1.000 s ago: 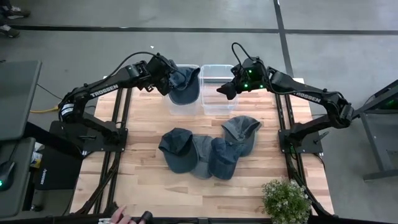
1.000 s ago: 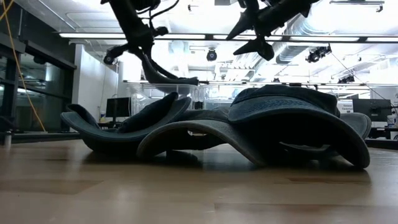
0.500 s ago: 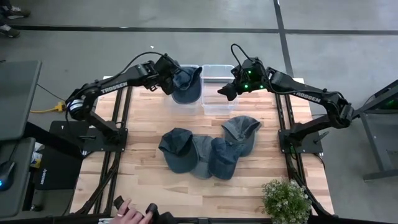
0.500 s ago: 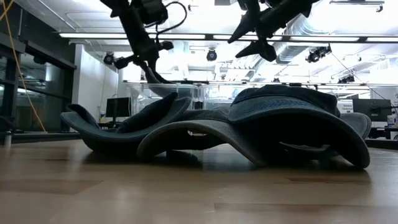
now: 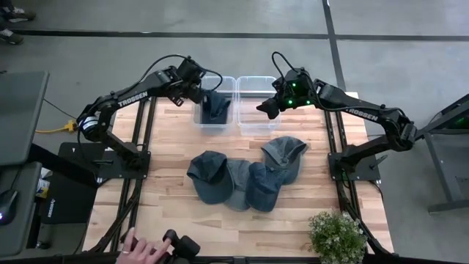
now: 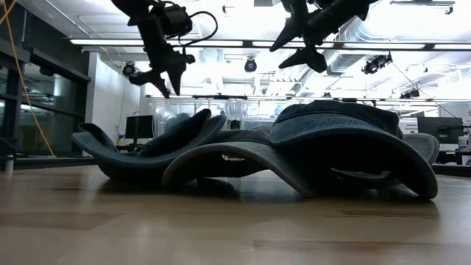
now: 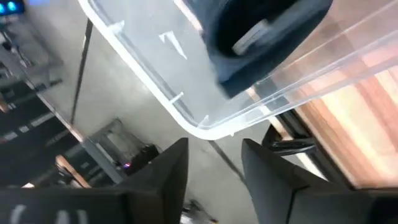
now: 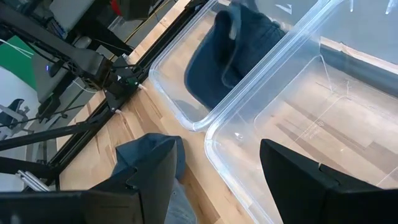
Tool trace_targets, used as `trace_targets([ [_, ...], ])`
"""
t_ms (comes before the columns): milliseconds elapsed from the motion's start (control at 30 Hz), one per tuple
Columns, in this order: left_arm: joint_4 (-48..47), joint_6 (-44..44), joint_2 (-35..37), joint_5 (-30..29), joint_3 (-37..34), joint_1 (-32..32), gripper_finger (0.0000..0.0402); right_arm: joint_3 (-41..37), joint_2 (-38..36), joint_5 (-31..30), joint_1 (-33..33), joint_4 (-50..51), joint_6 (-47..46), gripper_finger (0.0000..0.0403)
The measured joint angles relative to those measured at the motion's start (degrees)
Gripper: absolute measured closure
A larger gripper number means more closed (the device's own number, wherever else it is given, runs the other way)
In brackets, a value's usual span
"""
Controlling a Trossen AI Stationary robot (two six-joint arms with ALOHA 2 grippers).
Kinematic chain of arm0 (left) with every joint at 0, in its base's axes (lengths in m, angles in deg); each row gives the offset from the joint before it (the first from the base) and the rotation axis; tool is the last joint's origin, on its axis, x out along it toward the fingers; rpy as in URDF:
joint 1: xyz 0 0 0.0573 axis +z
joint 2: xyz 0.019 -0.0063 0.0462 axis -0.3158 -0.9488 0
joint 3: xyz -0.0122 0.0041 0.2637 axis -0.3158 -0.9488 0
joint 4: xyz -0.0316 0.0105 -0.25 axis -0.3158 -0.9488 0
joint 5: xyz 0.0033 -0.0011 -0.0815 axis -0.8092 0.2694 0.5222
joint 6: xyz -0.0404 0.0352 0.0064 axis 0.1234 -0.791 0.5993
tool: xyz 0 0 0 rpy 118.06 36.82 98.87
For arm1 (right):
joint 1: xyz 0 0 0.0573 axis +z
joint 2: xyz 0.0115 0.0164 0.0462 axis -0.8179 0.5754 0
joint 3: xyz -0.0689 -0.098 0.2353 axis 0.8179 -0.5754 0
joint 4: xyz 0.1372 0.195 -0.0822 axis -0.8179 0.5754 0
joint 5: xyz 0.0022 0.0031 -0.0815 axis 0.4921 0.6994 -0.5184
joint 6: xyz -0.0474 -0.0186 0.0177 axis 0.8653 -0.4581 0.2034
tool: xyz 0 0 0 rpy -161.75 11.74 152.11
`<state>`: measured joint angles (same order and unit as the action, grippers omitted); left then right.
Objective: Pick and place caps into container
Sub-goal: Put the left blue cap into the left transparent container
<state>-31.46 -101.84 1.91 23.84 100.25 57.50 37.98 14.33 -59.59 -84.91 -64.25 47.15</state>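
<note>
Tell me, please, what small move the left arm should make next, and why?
Probably lift the left gripper clear and swing toward the four caps heaped mid-table. Its fingers are apart and empty, and one cap already lies inside the left bin. The right gripper hovers open over the empty right bin.

Left gripper [image 5: 198, 94] raised, fingers apart, empty; right gripper [image 5: 265, 108] hovering, fingers spread

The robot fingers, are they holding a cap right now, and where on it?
No. The left gripper is open and empty above the bin, with one cap lying inside. The right gripper is open and empty too.
</note>
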Motion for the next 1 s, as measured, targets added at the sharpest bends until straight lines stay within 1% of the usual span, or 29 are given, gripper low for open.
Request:
trace_targets([
  [67, 0.5, 2.2, 0.0, -0.7, 0.0, 0.0, 0.0228, 0.0, 0.0, 0.0, 0.0, 0.0, 0.4, 0.0176],
  [167, 2.9, 4.7, 0.0, -3.8, 0.0, -0.2, 0.0202, 0.0, 0.0, 0.0, 0.0, 0.1, 1.0, 0.0176],
  [300, 7.5, 12.4, 0.0, -9.8, 0.0, -0.2, 0.0183, 0.0, 0.0, 0.0, 0.0, 0.1, 1.9, 0.0176],
  [400, 8.3, 17.6, 0.5, -13.7, 0.0, -0.9, 0.0182, 0.0, 0.0, 0.2, 0.0, 0.1, 3.4, 0.0176],
  [567, 8.2, 25.4, 2.6, -17.7, 0.0, -4.0, 0.0181, 0.0, -0.1, 0.8, 0.0, 0.2, 6.8, 0.0176],
  [733, 6.4, 34.2, 5.7, -19.8, 0.0, -7.5, 0.0181, 0.0, -1.9, 0.5, -0.1, 0.5, 10.2, 0.0176],
  [867, 2.7, 44.4, 8.7, -21.1, 0.0, -10.2, 0.0181, 0.0, -5.1, 0.4, -0.4, 0.9, 12.9, 0.0176],
  [1000, -2.3, 57.1, 12.2, -20.9, 0.0, -13.1, 0.0181, 0.0, -9.5, 0.3, -0.7, 3.2, 17.8, 0.0176],
])
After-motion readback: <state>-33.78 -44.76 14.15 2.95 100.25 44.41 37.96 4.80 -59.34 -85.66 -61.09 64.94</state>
